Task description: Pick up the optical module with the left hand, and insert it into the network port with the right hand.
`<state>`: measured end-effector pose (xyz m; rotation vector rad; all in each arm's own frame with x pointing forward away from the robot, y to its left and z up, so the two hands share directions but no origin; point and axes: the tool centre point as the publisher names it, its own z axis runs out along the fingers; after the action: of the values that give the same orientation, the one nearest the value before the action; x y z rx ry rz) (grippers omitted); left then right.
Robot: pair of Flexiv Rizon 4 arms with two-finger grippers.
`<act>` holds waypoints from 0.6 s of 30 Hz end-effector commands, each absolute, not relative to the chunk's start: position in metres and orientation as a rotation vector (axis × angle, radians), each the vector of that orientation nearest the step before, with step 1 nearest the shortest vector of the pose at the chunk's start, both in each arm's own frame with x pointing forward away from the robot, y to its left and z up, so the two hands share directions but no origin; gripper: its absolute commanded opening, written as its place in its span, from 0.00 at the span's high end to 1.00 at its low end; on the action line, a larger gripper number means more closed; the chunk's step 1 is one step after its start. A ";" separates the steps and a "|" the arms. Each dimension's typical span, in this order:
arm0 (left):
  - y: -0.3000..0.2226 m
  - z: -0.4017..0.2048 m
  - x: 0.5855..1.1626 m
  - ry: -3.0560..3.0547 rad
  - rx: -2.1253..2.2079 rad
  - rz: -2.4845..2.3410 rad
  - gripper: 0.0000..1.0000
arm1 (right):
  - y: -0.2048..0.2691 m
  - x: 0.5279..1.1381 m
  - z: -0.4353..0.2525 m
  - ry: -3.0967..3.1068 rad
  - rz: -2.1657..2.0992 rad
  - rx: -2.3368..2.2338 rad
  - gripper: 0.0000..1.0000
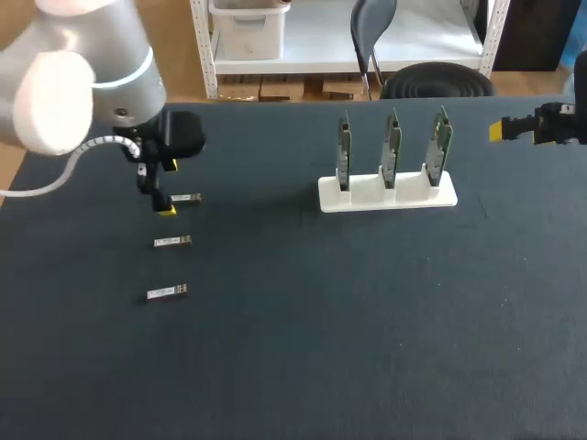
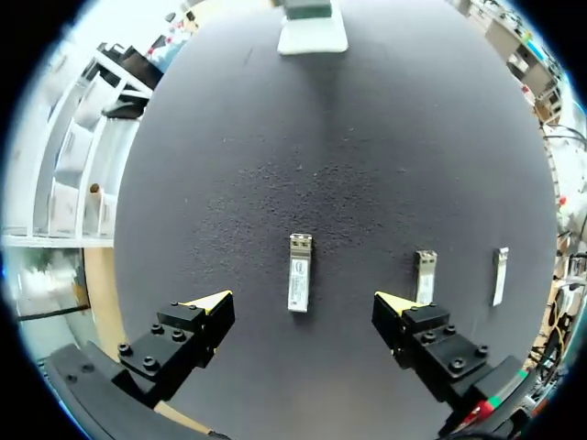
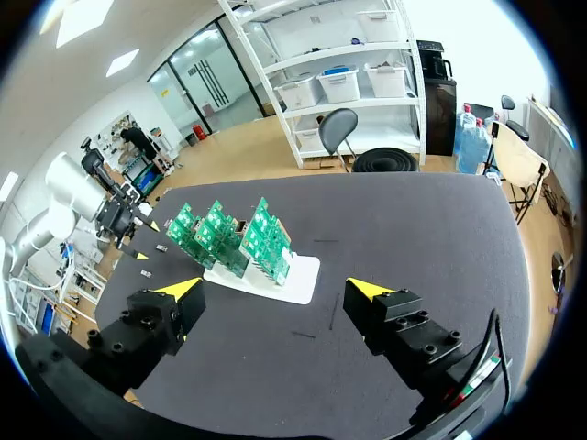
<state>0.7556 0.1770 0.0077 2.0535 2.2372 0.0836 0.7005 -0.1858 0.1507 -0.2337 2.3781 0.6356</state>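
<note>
Three small silver optical modules lie in a column on the dark table: a far one (image 1: 186,198), a middle one (image 1: 172,241) and a near one (image 1: 167,292). My left gripper (image 1: 163,200) hangs just above the far module, open. In the left wrist view that module (image 2: 299,271) lies centred between the spread yellow tips of the left gripper (image 2: 303,307), untouched, with the other two (image 2: 425,277) (image 2: 499,275) off to one side. A white stand (image 1: 387,194) holds three upright green boards (image 1: 392,142) with the network ports. My right gripper (image 1: 500,130) hovers open at the table's far right edge, empty (image 3: 275,291).
In the right wrist view the boards (image 3: 234,240) on their white stand (image 3: 298,282) are ahead of the right gripper, and my left arm (image 3: 78,197) stands beyond them. Bare dark tabletop (image 1: 321,321) fills the middle and front.
</note>
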 end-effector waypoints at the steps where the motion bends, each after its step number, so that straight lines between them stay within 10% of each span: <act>1: 0.174 0.004 0.761 2.281 2.080 0.096 0.00 | -0.185 0.700 0.151 2.377 0.632 -0.230 0.00; 18: 0.182 -0.013 0.764 2.430 2.009 -0.024 0.00 | -0.185 0.700 0.151 2.377 0.632 -0.230 0.00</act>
<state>0.7556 0.1808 -0.0106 1.9983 2.4231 -0.0015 0.7005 -0.1858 0.1507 -0.2336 2.3781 0.6356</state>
